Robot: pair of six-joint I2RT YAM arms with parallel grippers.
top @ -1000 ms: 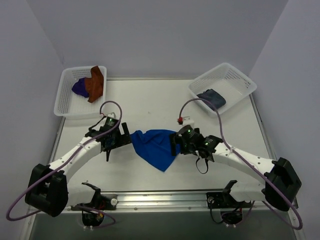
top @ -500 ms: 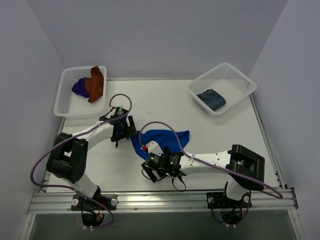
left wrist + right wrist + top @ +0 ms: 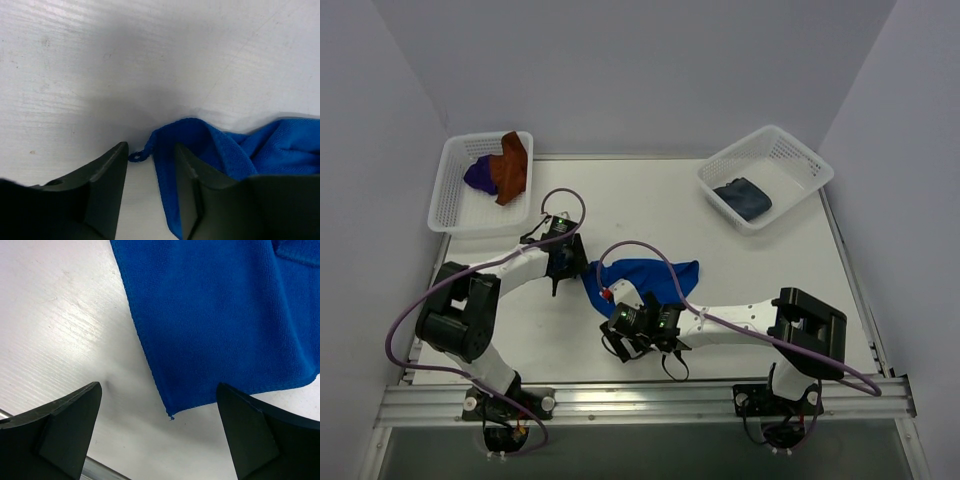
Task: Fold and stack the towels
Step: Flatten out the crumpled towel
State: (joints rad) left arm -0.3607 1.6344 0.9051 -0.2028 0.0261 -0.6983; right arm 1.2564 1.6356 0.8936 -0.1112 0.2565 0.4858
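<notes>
Left wrist view showed the left gripper [image 3: 150, 152], jaws part-open, straddling the looped corner of the blue towel [image 3: 250, 155] on the table [image 3: 100, 60]. Only the right wrist view showed the right gripper [image 3: 157, 390] spread wide either side of another corner.

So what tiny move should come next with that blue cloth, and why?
Probably close the left fingers on the corner of the blue towel. Its edge and small loop lie in the gap between them, not yet pinched. The right fingers hang wide open over another corner, so neither arm holds the towel.
</notes>
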